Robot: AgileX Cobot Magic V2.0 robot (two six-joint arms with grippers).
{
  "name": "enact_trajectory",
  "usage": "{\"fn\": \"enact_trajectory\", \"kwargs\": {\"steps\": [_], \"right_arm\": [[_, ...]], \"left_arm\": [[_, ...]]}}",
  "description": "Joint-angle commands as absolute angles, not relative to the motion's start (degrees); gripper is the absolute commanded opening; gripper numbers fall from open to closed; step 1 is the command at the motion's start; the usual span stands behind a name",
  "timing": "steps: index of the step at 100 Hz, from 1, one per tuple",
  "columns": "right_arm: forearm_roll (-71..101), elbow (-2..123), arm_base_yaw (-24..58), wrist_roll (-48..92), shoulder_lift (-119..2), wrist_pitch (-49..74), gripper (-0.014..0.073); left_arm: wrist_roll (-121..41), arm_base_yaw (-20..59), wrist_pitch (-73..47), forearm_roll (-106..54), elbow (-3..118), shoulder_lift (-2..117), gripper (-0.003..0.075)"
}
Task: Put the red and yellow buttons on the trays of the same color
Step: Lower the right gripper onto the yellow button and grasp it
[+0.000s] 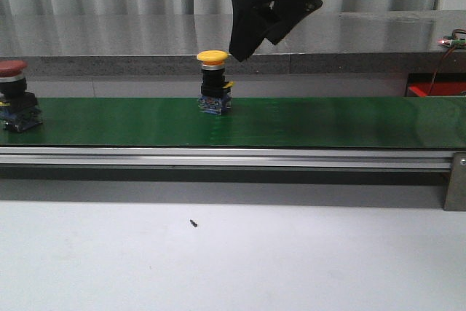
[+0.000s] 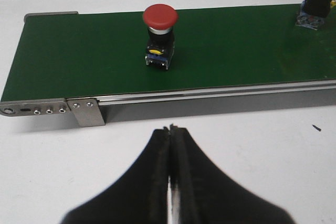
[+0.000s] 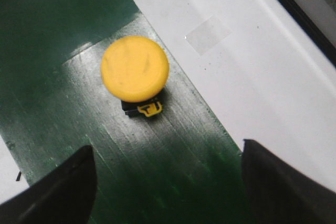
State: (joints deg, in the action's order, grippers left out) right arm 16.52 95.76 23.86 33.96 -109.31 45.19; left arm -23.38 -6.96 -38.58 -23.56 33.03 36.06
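Right wrist view has the gripper (image 3: pixel 165 182) spread wide over the belt (image 3: pixel 52 24), yellow button (image 3: pixel 135 68) upright toward 11 o'clock of it, so center up, then drop straight around the cap.

Matte black right hand (image 1: pixel 251 30), black cable looped above, tapered fingers

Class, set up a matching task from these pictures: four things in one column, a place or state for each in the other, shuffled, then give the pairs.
1. yellow button
2. red button
3. left gripper
4. right gripper

A. jaws shut, over the white table
B. at the belt's left end
C. jaws open, above the belt
D. mid-belt, upright

Pairs: 1-D, 2-B, 3-A, 4-C
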Motion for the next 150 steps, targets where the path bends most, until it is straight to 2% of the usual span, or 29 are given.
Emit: {"fn": "enact_trajectory", "kwargs": {"steps": [1,126,131,138,150], "right_arm": [[17.74,97.75,23.23,34.7,-107.05,43.47,0.0569],[17.76,97.75,21.89,34.74,-109.53,41.83,0.0565],[17.76,97.75,21.89,34.74,-109.53,41.77,0.054],[17.76,97.75,21.89,34.74,-109.53,41.83,0.0455],[17.76,97.75,21.78,34.74,-109.53,41.6,0.0215]], "left_arm": [[-23.45,-6.67,-35.1,-25.45,34.55,35.95,-0.002],[-23.45,-6.67,-34.85,-25.45,34.55,35.95,-0.002],[-23.45,-6.67,-34.85,-25.45,34.55,35.95,-0.002],[-23.45,-6.67,-34.85,-25.45,34.55,35.95,-0.002],[-23.45,-6.67,-34.85,-25.45,34.55,35.95,-0.002]]}}
